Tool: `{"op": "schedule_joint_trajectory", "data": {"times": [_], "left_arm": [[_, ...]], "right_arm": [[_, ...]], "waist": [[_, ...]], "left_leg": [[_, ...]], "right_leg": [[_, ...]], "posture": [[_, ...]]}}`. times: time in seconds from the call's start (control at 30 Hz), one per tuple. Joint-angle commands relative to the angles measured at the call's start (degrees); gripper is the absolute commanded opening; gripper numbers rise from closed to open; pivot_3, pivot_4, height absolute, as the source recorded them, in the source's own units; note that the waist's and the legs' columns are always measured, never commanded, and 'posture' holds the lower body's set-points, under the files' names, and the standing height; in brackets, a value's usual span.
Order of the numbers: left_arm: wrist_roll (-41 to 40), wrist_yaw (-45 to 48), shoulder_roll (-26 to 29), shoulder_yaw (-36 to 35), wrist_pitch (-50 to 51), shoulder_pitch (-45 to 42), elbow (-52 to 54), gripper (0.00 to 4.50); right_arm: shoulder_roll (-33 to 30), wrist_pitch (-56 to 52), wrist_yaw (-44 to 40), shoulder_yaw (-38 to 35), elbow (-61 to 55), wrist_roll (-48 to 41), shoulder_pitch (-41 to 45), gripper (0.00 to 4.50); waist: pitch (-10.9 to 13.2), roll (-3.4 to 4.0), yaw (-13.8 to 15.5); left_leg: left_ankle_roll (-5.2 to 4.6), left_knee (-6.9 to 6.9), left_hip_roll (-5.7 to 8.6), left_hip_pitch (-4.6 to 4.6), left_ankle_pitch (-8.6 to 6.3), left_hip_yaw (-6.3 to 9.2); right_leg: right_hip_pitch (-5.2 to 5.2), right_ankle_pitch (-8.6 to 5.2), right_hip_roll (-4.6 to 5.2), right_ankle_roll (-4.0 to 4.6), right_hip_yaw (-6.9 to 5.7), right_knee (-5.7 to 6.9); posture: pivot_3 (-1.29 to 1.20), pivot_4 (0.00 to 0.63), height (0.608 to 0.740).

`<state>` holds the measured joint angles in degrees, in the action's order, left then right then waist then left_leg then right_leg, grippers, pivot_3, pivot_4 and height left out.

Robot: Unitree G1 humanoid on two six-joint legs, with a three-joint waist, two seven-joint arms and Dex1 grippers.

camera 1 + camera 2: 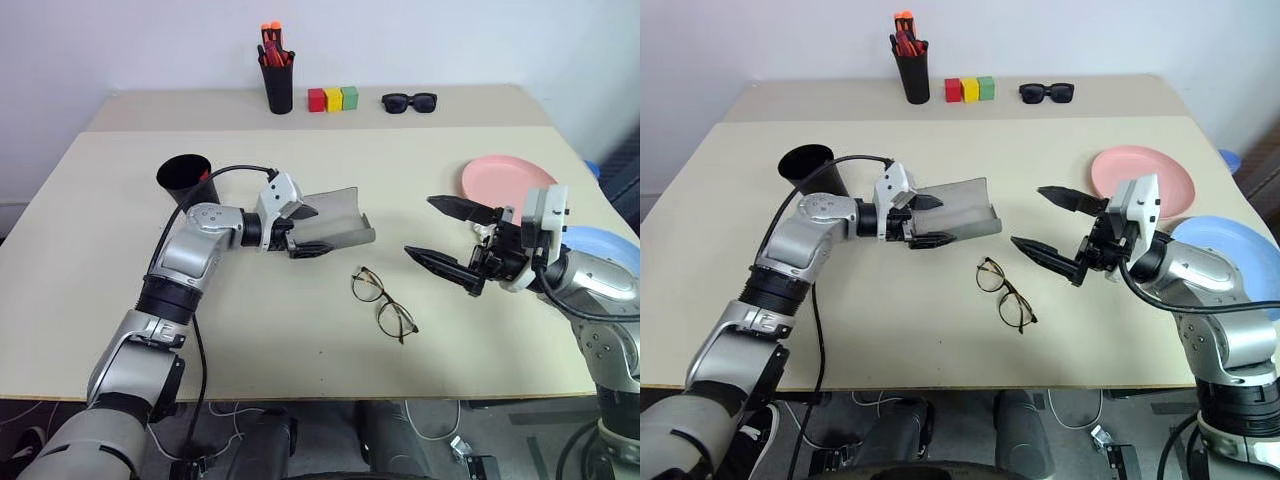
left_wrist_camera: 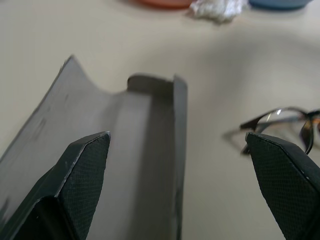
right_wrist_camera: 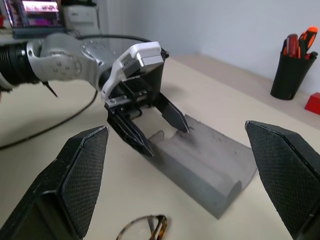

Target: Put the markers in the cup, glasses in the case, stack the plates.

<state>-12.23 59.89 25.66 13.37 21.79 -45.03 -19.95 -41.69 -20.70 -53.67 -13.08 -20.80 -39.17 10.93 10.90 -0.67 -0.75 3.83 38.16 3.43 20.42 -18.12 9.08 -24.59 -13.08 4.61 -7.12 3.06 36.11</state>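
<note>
Step in hand, by my reading: glasses into the case. The case (image 1: 335, 220) lies open on the bench (image 1: 100, 260), mid-left, hollow side up. The left end effector (image 1: 310, 231) is at its near end, fingers spread either side of the shell edge; whether they touch it I cannot tell. Nothing is pinched.

The glasses (image 1: 383, 303) rest folded on the bench just in front of the case and apart from it, between the two arms. The right end effector (image 1: 440, 232) hovers beside them, pointing across toward the case, fingers spread wide and empty.

The cup (image 1: 186, 179) stands behind the left arm; something red shows inside it. The pink plate (image 1: 505, 178) and blue plate (image 1: 610, 245) lie side by side at the right, not stacked.

Next move likely calls for the right end effector to drop onto the glasses, pinch the frame at the bridge or a temple, lift and set them in the hollow while the left steadies the case. Thin wire frame: risk of slipping.
</note>
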Motion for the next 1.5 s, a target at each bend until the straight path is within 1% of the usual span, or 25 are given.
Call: {"op": "schedule_joint_trajectory", "data": {"times": [0.03, 0.27, 0.33, 0.37, 0.47, 0.5, 0.73, 0.83, 0.9, 1.07, 1.17, 1.3, 1.37, 1.43, 1.5], "left_arm": [[0.95, 0.24, -0.05, -0.55, -0.82, -0.81, -0.20, 4.45], [1.16, 1.12, -1.51, 0.32, 1.84, -0.50, -0.12, 4.45], [0.72, 1.99, -1.59, 0.50, 3.39, -0.30, -0.08, 3.96], [1.25, 2.00, -1.62, 0.97, 3.46, -0.06, -0.37, 3.61], [3.15, 1.08, -1.90, 2.35, 3.46, 0.73, -1.20, 2.21], [3.21, 1.02, -2.01, 2.41, 3.57, 0.88, -1.08, 1.81], [3.18, 1.46, -2.20, 1.85, 4.30, 0.79, -1.08, 1.81], [2.69, 1.47, -2.46, 1.33, 4.50, 0.48, -1.56, 1.00], [2.97, 1.48, -2.43, 1.56, 4.29, 0.38, -1.83, 0.06], [3.29, 1.75, -2.38, 2.01, 3.67, 0.63, -1.63, 0.06], [2.30, 1.65, -2.43, 0.62, 3.64, -0.14, -1.51, 0.06], [-0.76, 6.41, 0.05, -1.09, 5.53, -1.38, 1.60, 0.06], [-2.71, 11.44, 3.11, -1.10, 7.68, -1.42, 4.09, 0.06], [-2.85, 18.26, 8.11, 0.42, 6.92, -0.88, 6.28, 0.06], [-2.57, 22.89, 12.04, 1.25, 5.72, -0.59, 6.76, 0.06]], "right_arm": [[-0.58, 1.72, -0.39, -1.05, -1.11, 1.10, 0.19, 4.50], [0.06, 1.65, -0.44, -0.49, -0.69, 1.90, 1.30, 4.50], [-0.01, 1.47, -0.46, -0.62, -0.81, 1.84, 1.33, 4.50], [-0.09, 1.36, -0.45, -0.68, -0.93, 1.80, 1.33, 4.50], [-0.43, 0.99, -0.39, -1.02, -1.54, 1.53, 1.18, 4.50], [-0.48, 0.90, -0.35, -1.09, -1.63, 1.46, 1.19, 4.50], [-0.47, 0.76, -0.03, -0.98, -1.83, 1.59, 1.31, 4.50], [-0.40, 0.66, 0.08, -0.76, -1.94, 1.57, 1.40, 4.50], [-0.33, 0.55, 0.22, -0.77, -2.00, 1.46, 1.47, 4.50], [-0.39, 0.45, 0.41, -0.83, -2.16, 1.48, 1.45, 4.50], [-0.43, 0.37, 0.52, -0.85, -2.16, 1.49, 1.38, 4.50], [-0.29, 0.28, 0.65, -0.62, -2.16, 1.52, 1.42, 4.50], [-0.21, 0.33, 0.68, -0.49, -2.04, 1.63, 1.56, 4.50], [-0.17, 0.41, 0.60, -0.39, -1.81, 1.71, 1.72, 4.50], [-0.11, 0.49, 0.57, -0.30, -1.68, 1.76, 1.81, 4.50]], "waist": [[0.00, 0.00, 0.01], [0.00, 0.00, -0.01], [0.00, 0.00, -0.08], [0.00, 0.00, -0.10], [0.00, 0.00, -0.03], [0.00, 0.00, -0.05], [0.00, 0.00, -0.02], [0.00, 0.00, -0.02], [0.00, 0.00, -0.02], [0.00, 0.00, -0.02], [0.00, 0.00, -0.01], [0.00, 0.00, -0.11], [0.00, 0.00, -0.10], [0.00, 0.00, -0.39], [0.00, 0.04, -0.59]], "left_leg": [[0.00, 0.00, 0.00, 0.00, 0.00, 0.00], [0.00, 0.00, 0.00, -0.01, 0.00, 0.00], [0.00, 0.00, 0.00, -0.01, 0.00, 0.01], [0.00, 0.00, -0.01, -0.01, 0.00, 0.00], [0.00, 0.00, 0.00, -0.01, 0.00, 0.00], [0.00, 0.00, 0.00, -0.01, 0.00, 0.00], [0.00, 0.00, 0.00, -0.01, 0.00, 0.00], [0.00, 0.00, 0.00, -0.01, 0.00, 0.00], [0.00, 0.00, 0.00, -0.01, 0.00, 0.01], [0.00, 0.00, 0.00, -0.01, 0.00, 0.01], [0.00, 0.00, 0.00, -0.01, 0.00, 0.01], [0.00, 0.00, -0.01, 0.00, 0.00, 0.01], [0.00, 0.00, -0.01, 0.00, 0.00, 0.01], [0.00, -0.02, -0.01, -0.01, 0.00, 0.00], [0.00, -0.05, -0.03, -0.04, 0.00, 0.00]], "right_leg": [[0.00, 0.00, 0.00, 0.00, 0.00, 0.00], [0.01, 0.00, 0.00, 0.00, 0.00, 0.00], [0.00, 0.00, -0.01, 0.00, -0.01, 0.00], [0.01, 0.00, -0.01, 0.00, 0.00, 0.01], [0.01, 0.00, -0.01, 0.00, 0.00, 0.01], [0.01, 0.00, -0.01, 0.00, 0.00, 0.00], [0.01, 0.00, 0.00, 0.00, 0.00, 0.00], [0.01, 0.00, 0.00, 0.00, 0.00, 0.01], [0.01, 0.00, 0.00, 0.00, 0.00, 0.01], [0.01, 0.00, 0.00, 0.00, 0.00, 0.01], [0.01, 0.00, 0.00, 0.00, 0.00, 0.01], [0.00, 0.00, -0.01, 0.00, 0.00, 0.01], [0.00, 0.00, -0.01, 0.00, -0.01, 0.01], [0.00, 0.00, -0.01, 0.00, 0.00, 0.00], [-0.01, 0.00, -0.04, 0.00, 0.00, 0.01]], "posture": [[0.00, 0.150, 0.740], [0.00, 0.150, 0.740], [0.00, 0.150, 0.740], [0.00, 0.150, 0.740], [0.00, 0.150, 0.740], [0.00, 0.150, 0.740], [0.00, 0.150, 0.740], [0.00, 0.150, 0.740], [0.00, 0.150, 0.740], [0.00, 0.150, 0.740], [0.00, 0.150, 0.740], [0.00, 0.150, 0.740], [0.00, 0.150, 0.740], [0.00, 0.150, 0.740], [0.00, 0.150, 0.740]]}}
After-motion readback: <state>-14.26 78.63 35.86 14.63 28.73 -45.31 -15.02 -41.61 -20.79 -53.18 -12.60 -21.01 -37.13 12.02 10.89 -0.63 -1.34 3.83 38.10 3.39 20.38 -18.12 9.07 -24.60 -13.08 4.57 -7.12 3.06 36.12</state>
